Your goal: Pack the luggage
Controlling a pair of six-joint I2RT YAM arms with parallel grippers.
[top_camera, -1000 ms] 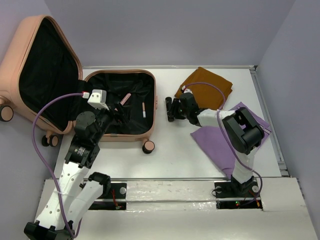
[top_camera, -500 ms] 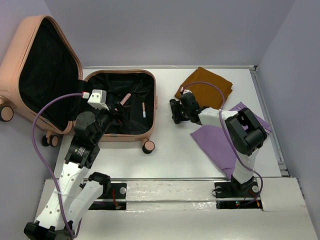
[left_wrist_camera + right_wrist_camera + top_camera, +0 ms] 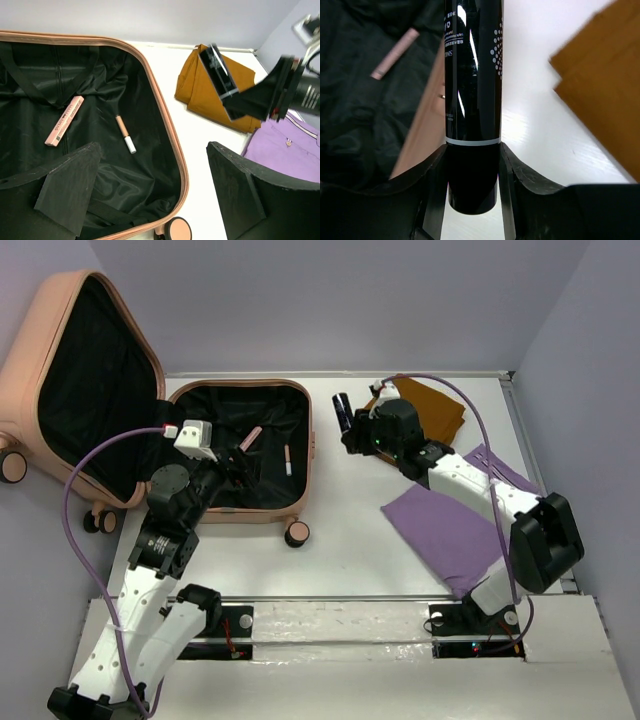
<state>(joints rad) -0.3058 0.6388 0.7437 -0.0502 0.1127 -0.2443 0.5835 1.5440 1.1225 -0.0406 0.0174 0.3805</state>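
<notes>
luggage (image 3: 307, 445) lies open at rear-left of table (image 3: 350, 540), lid raised at left, black lining exposed. contents of base shell: pink flat stick (image 3: 251, 437) and slim pen w/ white cap (image 3: 288, 460), apart from each other, both on lining.

right claw (image 3: 352, 432): my fingers pinch black tube (image 3: 343, 410) at the end nearest my wrist, one finger each side, just below its silver band. tube is off table, tilted, positioned btwn luggage's right rim and mustard-brown cloth (image 3: 425, 412). right wrist view: tube runs up centre of frame, pink rim to one side, brown cloth to the other.

left claw (image 3: 240, 462): fingers spread wide, nothing btwn them, hovering over middle of base shell.

purple cloth (image 3: 450, 530) lies flat at right of table, partly under my right forearm, its far corner just beside mustard-brown cloth.
</notes>
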